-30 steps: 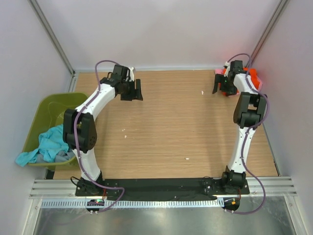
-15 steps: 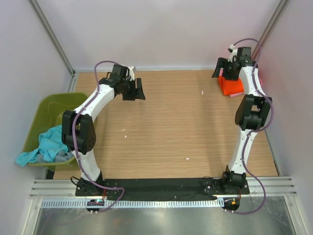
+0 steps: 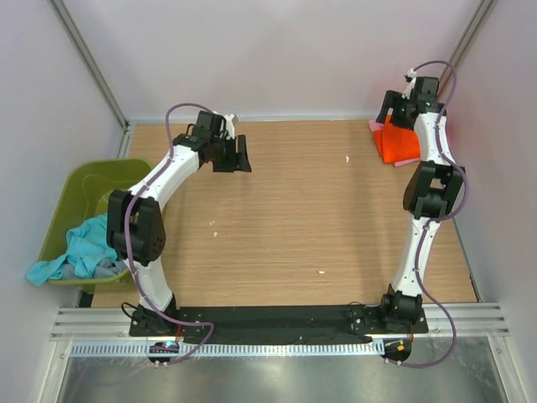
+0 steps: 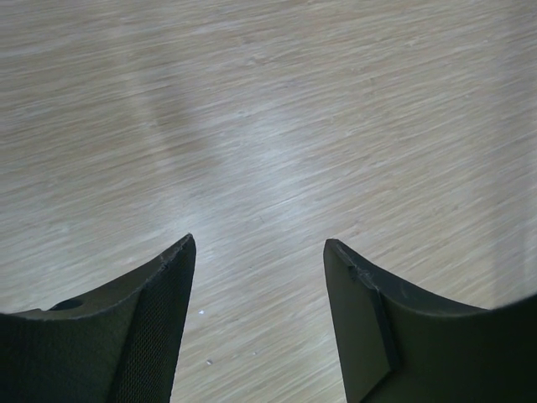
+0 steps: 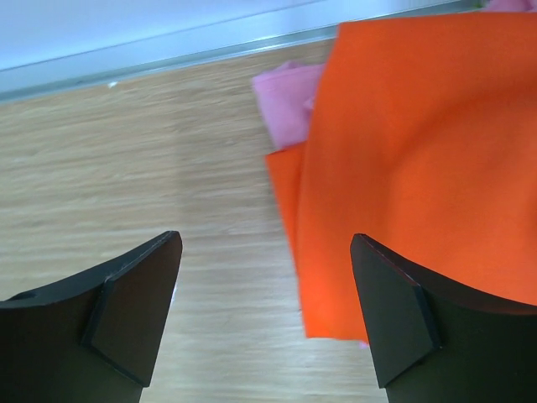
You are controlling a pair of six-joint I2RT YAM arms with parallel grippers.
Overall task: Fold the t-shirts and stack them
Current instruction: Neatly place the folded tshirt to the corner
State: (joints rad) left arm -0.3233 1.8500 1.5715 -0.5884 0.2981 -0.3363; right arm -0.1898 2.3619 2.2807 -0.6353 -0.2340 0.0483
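Right wrist view: the right gripper (image 5: 260, 243) has its jaws wide apart and empty, above the folded orange t-shirt (image 5: 419, 168). That shirt lies on the pink t-shirt (image 5: 285, 92) at the far right corner of the table (image 3: 294, 210). The left gripper (image 4: 258, 243) is likewise parted and empty over bare wood. One second earlier the right gripper sat lower, at the stack. A teal t-shirt (image 3: 80, 248) lies in the tub (image 3: 75, 178) at left.
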